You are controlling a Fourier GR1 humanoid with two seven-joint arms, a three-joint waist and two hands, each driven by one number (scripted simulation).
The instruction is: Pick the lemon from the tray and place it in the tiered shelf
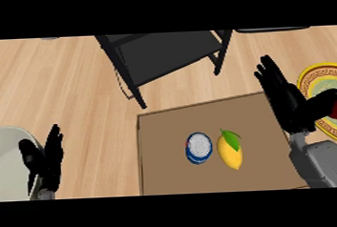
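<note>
Left hand (45, 159) resting open at lower left, fingers up. Lemon (231, 151) on the tray (174, 182), beside a blue-rimmed can (198, 148), below and left of the right hand (287, 98), open, fingers straight. Probably light, firm, smooth-skinned, prone to rolling; best wrapped around its middle. Tiered shelf (165, 53) above and left of that hand.
</note>
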